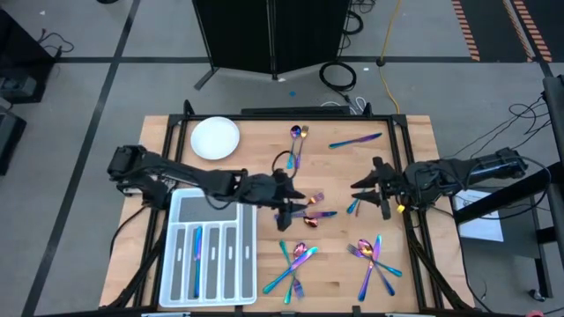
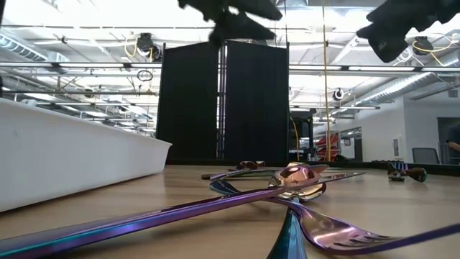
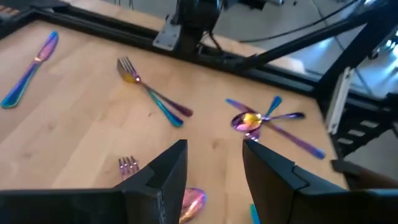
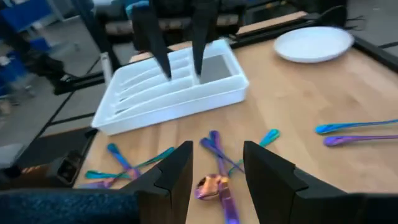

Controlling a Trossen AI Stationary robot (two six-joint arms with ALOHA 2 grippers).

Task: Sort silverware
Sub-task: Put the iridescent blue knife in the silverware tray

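I'm hovering the left gripper (image 1: 288, 210), fingers spread and empty, over the iridescent rainbow-finished spoon (image 1: 310, 214) at frame centre. I'm planning to straddle its slim handle squarely before pinching. The right gripper (image 1: 368, 192) is waiting centre-right, also spread.

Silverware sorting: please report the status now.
Left tool open, empty, above the table's middle. Right tool open, empty, right of centre. Two pieces in tray; most silverware loose on table. Nothing blocking.

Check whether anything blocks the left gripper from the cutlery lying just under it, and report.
Nothing visible does. The left gripper hangs open above the table's middle, and the fork and spoon lie directly below its fingers with a knife right beside them. The right gripper waits, open, off to the side.
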